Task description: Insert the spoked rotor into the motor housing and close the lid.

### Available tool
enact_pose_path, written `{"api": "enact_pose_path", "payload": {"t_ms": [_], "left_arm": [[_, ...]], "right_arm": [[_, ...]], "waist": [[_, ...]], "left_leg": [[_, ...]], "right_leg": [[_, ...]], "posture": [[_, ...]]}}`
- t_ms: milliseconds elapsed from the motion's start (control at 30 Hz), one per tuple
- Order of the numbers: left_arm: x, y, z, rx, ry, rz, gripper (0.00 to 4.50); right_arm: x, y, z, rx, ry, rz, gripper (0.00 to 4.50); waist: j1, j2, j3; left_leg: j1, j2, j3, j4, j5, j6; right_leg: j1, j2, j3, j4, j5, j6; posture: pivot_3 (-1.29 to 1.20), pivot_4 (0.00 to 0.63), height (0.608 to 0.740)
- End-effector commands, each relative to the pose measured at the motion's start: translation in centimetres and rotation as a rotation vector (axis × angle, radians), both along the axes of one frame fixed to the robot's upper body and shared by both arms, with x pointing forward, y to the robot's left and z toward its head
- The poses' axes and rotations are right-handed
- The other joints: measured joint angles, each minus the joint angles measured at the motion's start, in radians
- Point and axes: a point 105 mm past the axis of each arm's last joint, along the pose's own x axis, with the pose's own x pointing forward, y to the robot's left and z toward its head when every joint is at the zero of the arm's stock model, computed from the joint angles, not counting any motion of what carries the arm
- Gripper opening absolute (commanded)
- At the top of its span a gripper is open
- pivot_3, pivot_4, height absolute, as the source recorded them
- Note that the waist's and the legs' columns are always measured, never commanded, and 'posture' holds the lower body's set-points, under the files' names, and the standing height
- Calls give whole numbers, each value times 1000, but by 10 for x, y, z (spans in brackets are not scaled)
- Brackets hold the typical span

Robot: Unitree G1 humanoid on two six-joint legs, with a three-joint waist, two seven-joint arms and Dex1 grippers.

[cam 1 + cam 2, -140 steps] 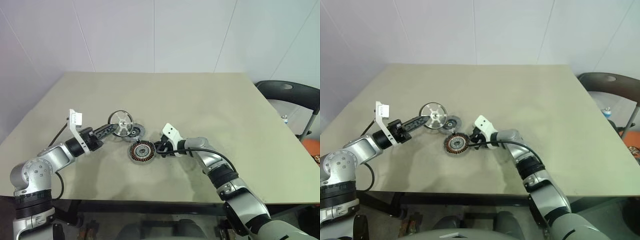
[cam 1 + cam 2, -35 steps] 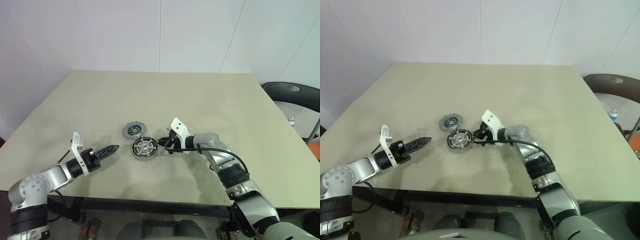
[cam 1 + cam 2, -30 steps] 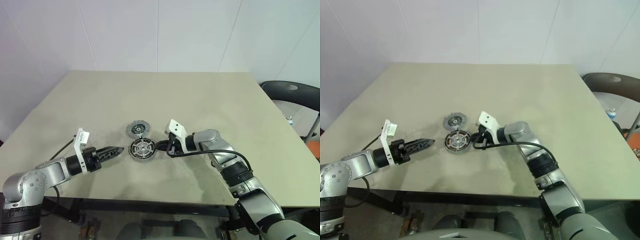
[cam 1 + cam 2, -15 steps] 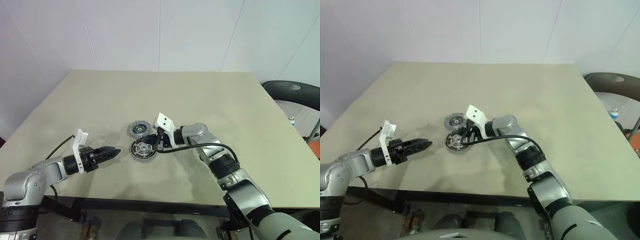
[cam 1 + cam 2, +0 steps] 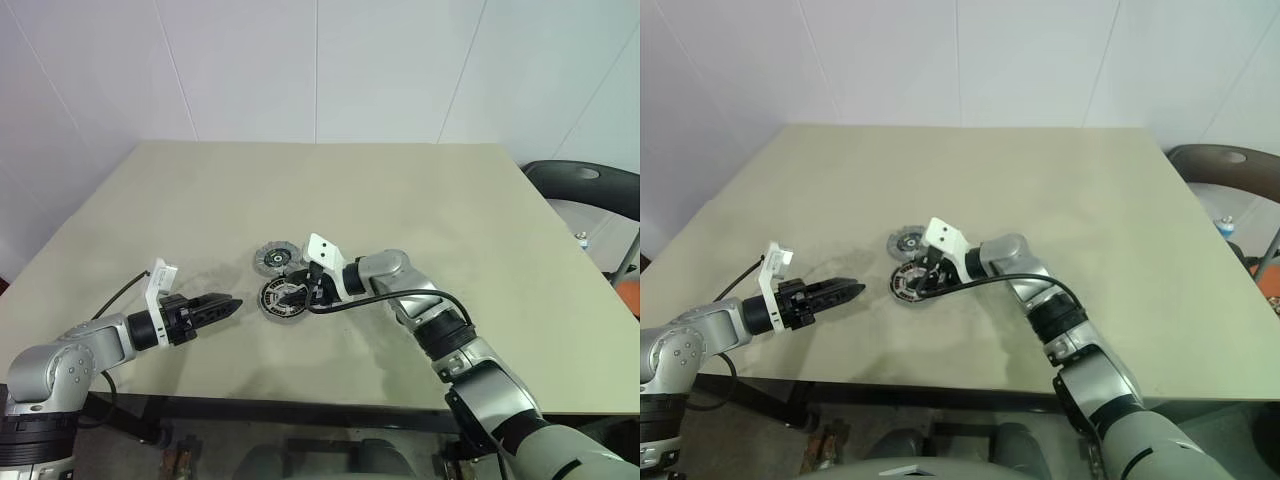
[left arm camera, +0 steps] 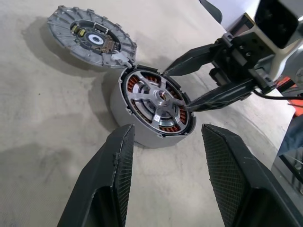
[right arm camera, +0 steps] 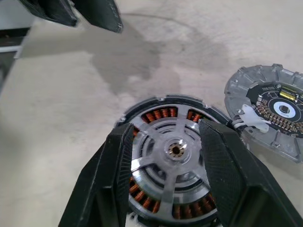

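Rotor [image 6: 158,98] seated flat inside the motor housing [image 6: 142,135], its silver spokes and central hub lying over the ring of copper windings. The housing stands upright on the beige table [image 5: 420,200], near the middle of its front half. The lid [image 6: 92,37] sits raised off the table just beside the housing on the far side, face up, dark centre and small coloured marks showing; its edge meets the housing rim at a small pale tab, though whether the two are joined there cannot be told. The right gripper [image 6: 182,87] reaches in low from the robot's right, fingers parted, both tips over the top face of the rotor: one finger [image 6: 194,56] at the far rim, the other near the hub. Whether the tips actually touch the metal cannot be told; nothing is clamped between them. The left gripper [image 5: 222,304] hovers low over the table to the left of the housing, pointing at it and clear of it, its two fingers [image 6: 116,165] spread apart and holding nothing. A dark chair [image 5: 590,190] stands past the table's right edge.
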Motion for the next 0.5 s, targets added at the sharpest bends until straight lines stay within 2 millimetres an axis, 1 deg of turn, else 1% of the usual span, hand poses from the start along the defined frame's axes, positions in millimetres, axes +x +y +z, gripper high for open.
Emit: {"api": "enact_pose_path", "payload": {"t_ms": [33, 167, 367, 467, 500], "left_arm": [[4, 5, 11, 3, -49, 22, 2426], [3, 5, 10, 7, -47, 23, 2426], [4, 6, 9, 2, -43, 30, 2426], [4, 5, 8, -2, -43, 30, 2426], [4, 5, 8, -3, -42, 31, 2426]], "right_arm": [[6, 9, 25, 84, -64, 12, 1359], [7, 8, 26, 92, -59, 12, 37], [9, 9, 17, 34, -73, -3, 37], [10, 11, 17, 45, -73, -18, 37], [10, 11, 13, 30, -69, -21, 37]], "waist": [[0, 0, 0], [0, 0, 0], [0, 0, 0], [0, 0, 0], [0, 0, 0]], "left_leg": [[0, 0, 0, 0, 0, 0], [0, 0, 0, 0, 0, 0], [0, 0, 0, 0, 0, 0], [0, 0, 0, 0, 0, 0], [0, 0, 0, 0, 0, 0]], "right_leg": [[0, 0, 0, 0, 0, 0], [0, 0, 0, 0, 0, 0], [0, 0, 0, 0, 0, 0], [0, 0, 0, 0, 0, 0], [0, 0, 0, 0, 0, 0]], "posture": [[0, 0, 740], [0, 0, 740], [0, 0, 740], [0, 0, 740], [0, 0, 740]]}}
